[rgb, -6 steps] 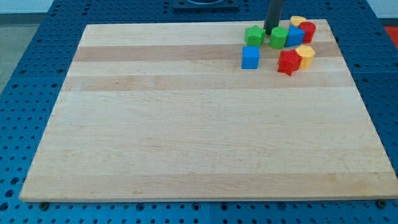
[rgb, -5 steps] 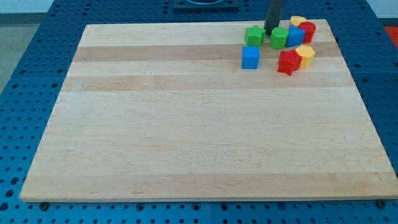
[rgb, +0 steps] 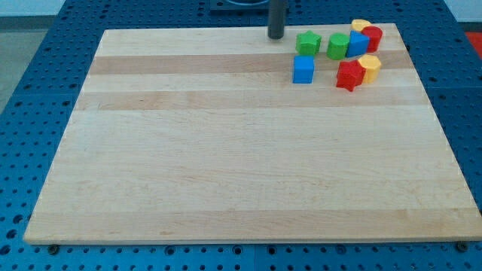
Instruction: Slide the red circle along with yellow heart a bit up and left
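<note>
My tip (rgb: 276, 36) is a bare rod end (no hand, so nothing to spread or pinch) at the top edge of the surface (rgb: 226, 165), left of all the blocks and touching none. Nearest to its right is a green star (rgb: 307, 43), then a green block (rgb: 337, 46) and a blue one (rgb: 357, 43). The red circle (rgb: 373, 38) and yellow heart (rgb: 361, 26) touch at the upper right corner. Below lie a blue cube (rgb: 303, 69), a red star (rgb: 349, 75) and a yellow block (rgb: 369, 67).
</note>
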You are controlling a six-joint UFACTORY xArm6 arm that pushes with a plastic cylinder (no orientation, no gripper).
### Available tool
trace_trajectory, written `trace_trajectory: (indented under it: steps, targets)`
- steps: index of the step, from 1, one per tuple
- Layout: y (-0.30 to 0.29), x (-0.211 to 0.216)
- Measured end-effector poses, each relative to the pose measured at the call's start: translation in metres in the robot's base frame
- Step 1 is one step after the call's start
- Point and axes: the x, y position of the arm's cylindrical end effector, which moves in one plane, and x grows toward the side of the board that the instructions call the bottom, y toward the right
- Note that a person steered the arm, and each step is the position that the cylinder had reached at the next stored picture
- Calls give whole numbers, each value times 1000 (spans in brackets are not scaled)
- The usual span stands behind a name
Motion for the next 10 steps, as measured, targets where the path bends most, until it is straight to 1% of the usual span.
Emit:
trace_trajectory:
  steps: [1,2,3,4,5,6,7,8,9,10]
  targets:
    - [-16,51]
    - [-15,126]
    - [14,207]
    - [69,268]
    - [137,274]
    - [187,248]
    - [200,182]
    - [200,97]
    - [200,24]
    - [202,-2]
